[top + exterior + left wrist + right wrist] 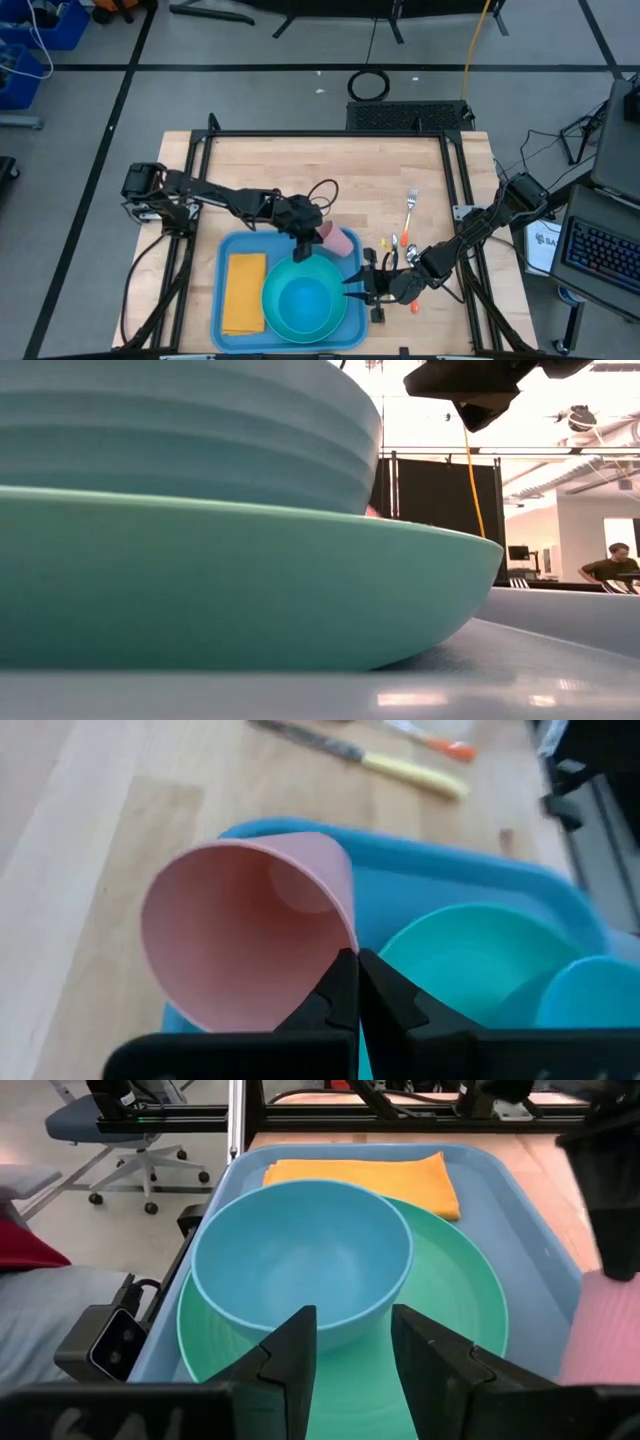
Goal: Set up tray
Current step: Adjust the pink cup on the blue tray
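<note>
Low in the high view, the blue tray (232, 325) lies on the tabletop (260, 170) with an orange napkin (244, 292), a green plate (285, 325) and a bowl (305, 305) stacked on it. At its right edge the right gripper (362, 285) waits, fingers apart, holding nothing. Farther up, the left gripper (310, 243) has its fingers pinched on a pink cup (340, 241), tilted at the tray's upper right corner, likely for setting down. A fork (409, 213) lies beyond.

Looks like I'm running this in a robotics lab: wooden workbench (330, 170) on a taped grey floor (250, 90), cables (368, 84) everywhere, a rolling office chair (120, 1130), and a person at a desk (608, 568) in back.
</note>
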You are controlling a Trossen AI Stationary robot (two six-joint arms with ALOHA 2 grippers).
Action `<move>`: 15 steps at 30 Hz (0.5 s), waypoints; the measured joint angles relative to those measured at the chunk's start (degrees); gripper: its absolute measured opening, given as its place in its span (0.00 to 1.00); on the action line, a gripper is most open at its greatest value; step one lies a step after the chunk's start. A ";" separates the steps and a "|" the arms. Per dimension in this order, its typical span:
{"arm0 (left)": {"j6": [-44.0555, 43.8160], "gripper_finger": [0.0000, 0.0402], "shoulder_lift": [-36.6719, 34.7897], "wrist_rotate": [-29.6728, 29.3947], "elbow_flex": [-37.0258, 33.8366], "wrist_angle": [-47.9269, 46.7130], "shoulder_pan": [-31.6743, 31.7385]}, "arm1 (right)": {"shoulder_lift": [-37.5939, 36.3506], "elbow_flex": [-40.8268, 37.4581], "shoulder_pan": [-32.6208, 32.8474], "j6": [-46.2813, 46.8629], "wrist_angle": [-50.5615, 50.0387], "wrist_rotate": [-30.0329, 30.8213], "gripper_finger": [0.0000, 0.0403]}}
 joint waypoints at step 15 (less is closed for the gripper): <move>12.40 0.00 0.02 -2.23 1.72 -5.88 -3.19 | 0.00 0.00 0.02 -0.07 -0.02 -0.01 0.30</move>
